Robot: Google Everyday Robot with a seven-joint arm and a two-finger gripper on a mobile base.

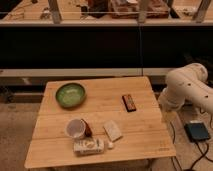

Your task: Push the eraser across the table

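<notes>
The eraser is a small dark block with a reddish stripe. It lies flat on the right half of the light wooden slatted table, a little in from the right edge. My white arm is bent beside the table's right edge, level with the eraser and apart from it. My gripper is in view at the tip of the arm, just beside the table's right edge, part open and pointing down.
A green bowl sits at the table's back left. A white cup, a pale flat pad and a white printed carton stand near the front. A dark box with cables lies on the floor at right. A dark counter runs behind.
</notes>
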